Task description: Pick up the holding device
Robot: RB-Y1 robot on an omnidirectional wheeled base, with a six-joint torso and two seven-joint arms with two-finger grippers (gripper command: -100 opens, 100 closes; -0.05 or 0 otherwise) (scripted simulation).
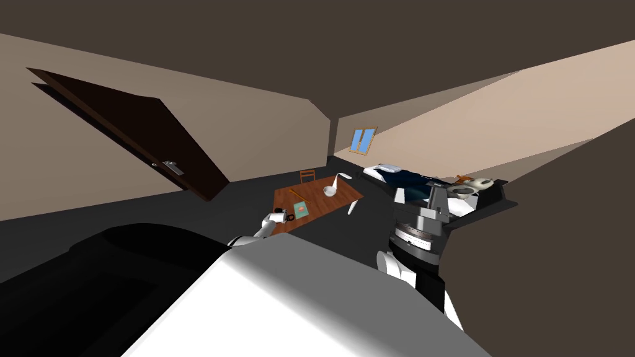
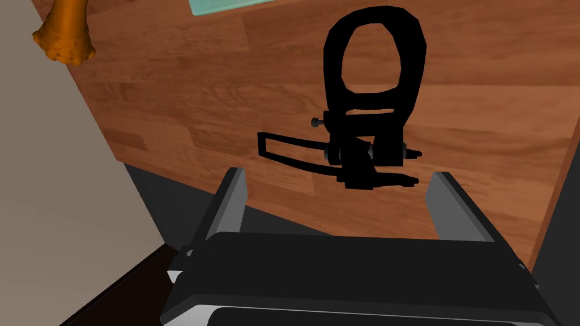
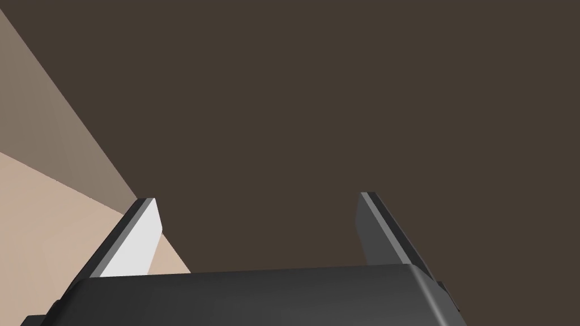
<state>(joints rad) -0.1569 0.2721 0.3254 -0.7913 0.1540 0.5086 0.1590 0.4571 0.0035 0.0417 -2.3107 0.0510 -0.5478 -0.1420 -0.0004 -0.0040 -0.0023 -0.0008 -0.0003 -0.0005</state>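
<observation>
Holding device (image 2: 358, 153): black, lying flat on the wooden table (image 2: 226, 102).
Left gripper (image 2: 340, 172): hovering at the table's near edge, fingers spread wide of the device.
Right gripper (image 3: 257, 198): hanging raised at right, fingers spread.

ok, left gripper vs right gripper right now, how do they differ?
Left gripper is low at the near corner of the wooden table; right gripper is raised upright, close to the head camera. Left gripper has the black ring-shaped holder lying just beyond its fingertips; right gripper has nothing between its fingers. Shared: both are open and hold nothing.
</observation>
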